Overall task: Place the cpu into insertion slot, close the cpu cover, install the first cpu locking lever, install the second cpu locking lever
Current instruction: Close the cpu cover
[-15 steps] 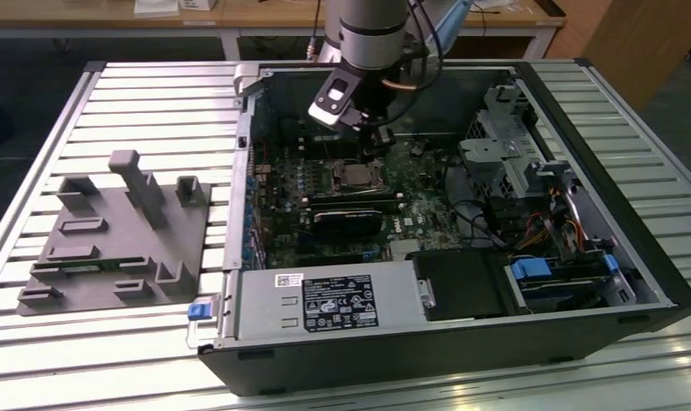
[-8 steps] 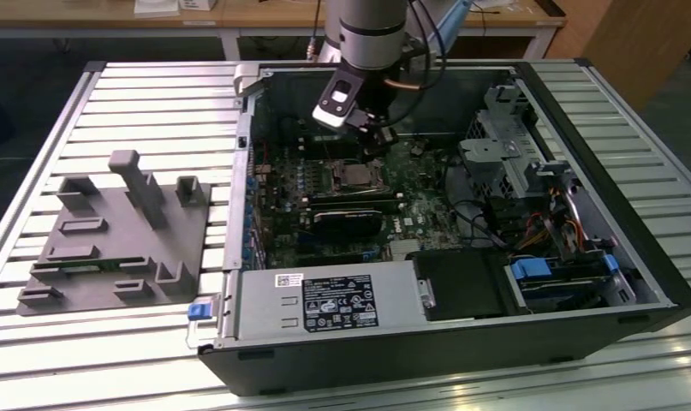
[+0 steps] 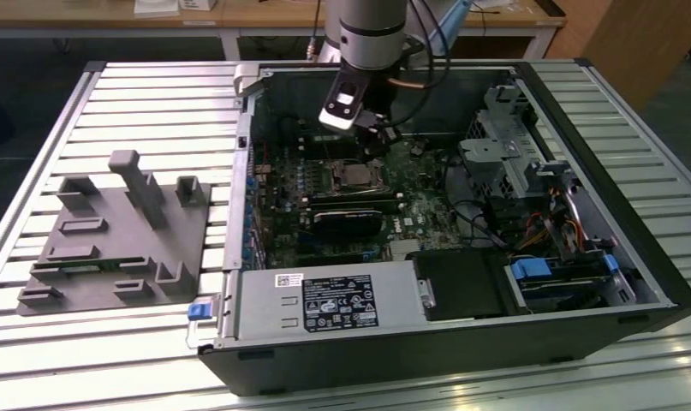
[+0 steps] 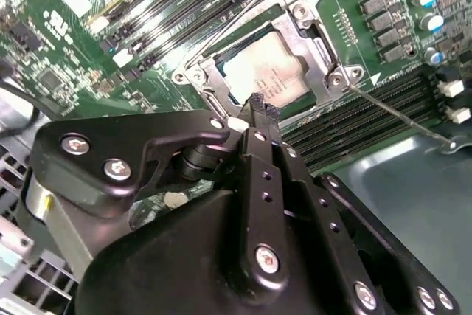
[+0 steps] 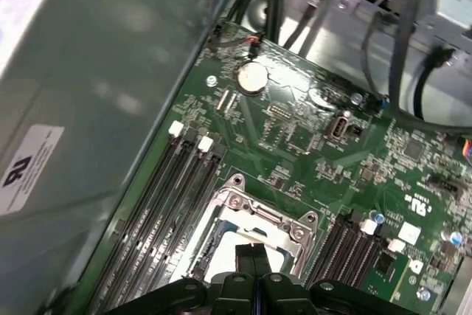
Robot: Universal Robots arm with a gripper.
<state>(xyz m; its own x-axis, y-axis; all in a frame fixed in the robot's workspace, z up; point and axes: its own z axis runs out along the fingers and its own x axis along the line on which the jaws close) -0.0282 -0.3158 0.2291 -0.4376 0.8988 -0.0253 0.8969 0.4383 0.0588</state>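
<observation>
Hovering tool: the gripper point(image 3: 371, 137) hangs inside the open computer case point(image 3: 437, 360), low over the motherboard, with the insertion slot point(image 3: 335, 176) just at its 6 o'clock in the exterior view.
Fingers: pressed together in both wrist views, with nothing pinched between them point(image 5: 253, 252).
Fingertips: poised close above the socket's edge in the second wrist view point(image 4: 258, 105); I cannot tell whether they touch it.
Cpu: the cpu point(image 4: 265, 71) lies flat in the slot, its pale metal top showing.
Cover: the cpu cover point(image 4: 318, 31) lies down around the chip, framing it.
Lever: a thin wire lever point(image 4: 398, 112) angles out from one socket corner across the memory slots point(image 4: 369, 119), apart from the frame.
Surroundings: a grey moulded fixture point(image 3: 116, 240) sits on the slatted table point(image 3: 151, 94) at the case's 9 o'clock.
</observation>
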